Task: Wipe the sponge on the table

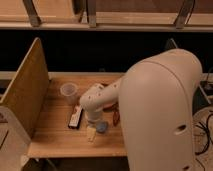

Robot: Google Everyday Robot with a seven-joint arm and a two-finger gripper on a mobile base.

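Claw [95, 120] is down low at the front of the tabletop [54, 136], spread wide, right over the sponge [101, 128] lying flat there, with the black-and-white bar [76, 116] just beside it

A pale wooden rail [125, 25] spans the back, with metal struts [31, 12] slanting above it. Below the rail lies deep shadow. Cables [206, 125] trail lower right of it.
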